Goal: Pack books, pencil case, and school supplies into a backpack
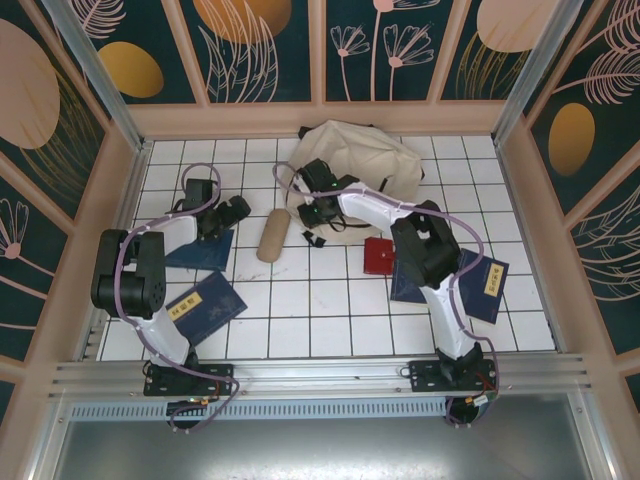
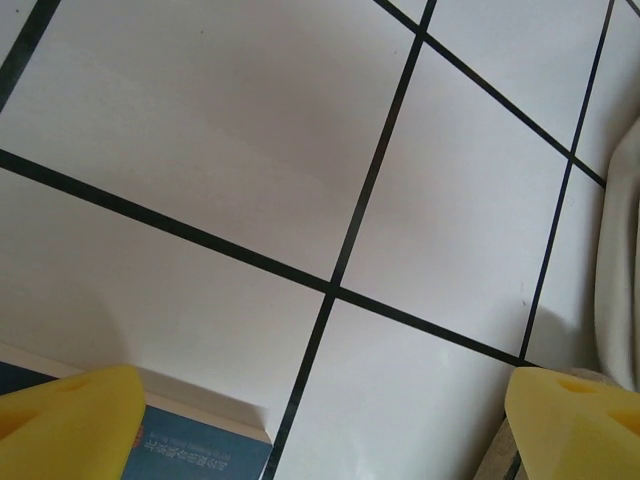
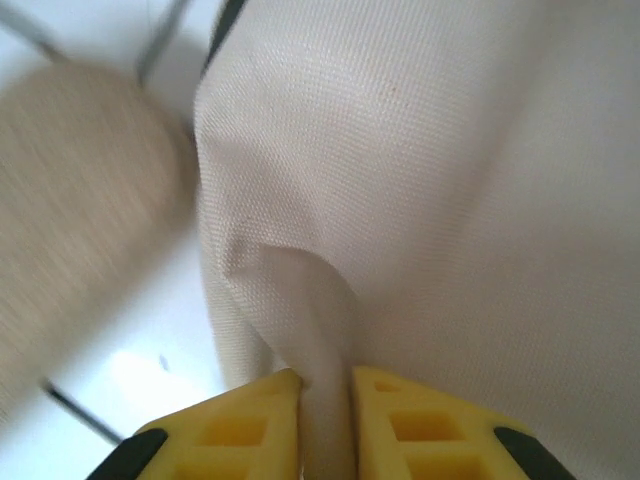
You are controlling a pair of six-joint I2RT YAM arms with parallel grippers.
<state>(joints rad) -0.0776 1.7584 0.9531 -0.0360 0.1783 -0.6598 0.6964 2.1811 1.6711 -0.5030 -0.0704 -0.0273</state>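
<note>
- The right claw (image 3: 325,400) is nearly closed. Its yellow pads (image 3: 235,430) pinch a raised fold of backpack (image 3: 430,180) fabric and hold nothing else.
- We judge the step in hand to be lifting this fabric to open the bag for loading. Raise the fold slowly and straight up, because a thin pinch of smooth cloth may slip out under a sideways pull.
- We cannot tell whether the fold belongs to the zip opening or to an outer panel. Confirm this before pulling harder.
- The left claw (image 2: 322,425) is spread wide and empty. It hovers over bare tile, with a book (image 2: 200,450) corner beside its left pad.
- The backpack lies at the far centre of the surface (image 1: 300,310), close to the far wall (image 1: 320,118). There is little room beyond it, so draw the fabric toward the near side.
- The pencil case (image 1: 272,237) lies just left of the pinch point, apart from the bag. Keep the lift clear of it.
- The red school-supplies case (image 1: 379,255) sits just near of the bag, beside the right arm's elbow.
- The books (image 1: 205,305) lie flat at the near left and near right, partly under the arms.
- The open tiles at the near centre offer the freest path for carrying items to the bag.
</note>
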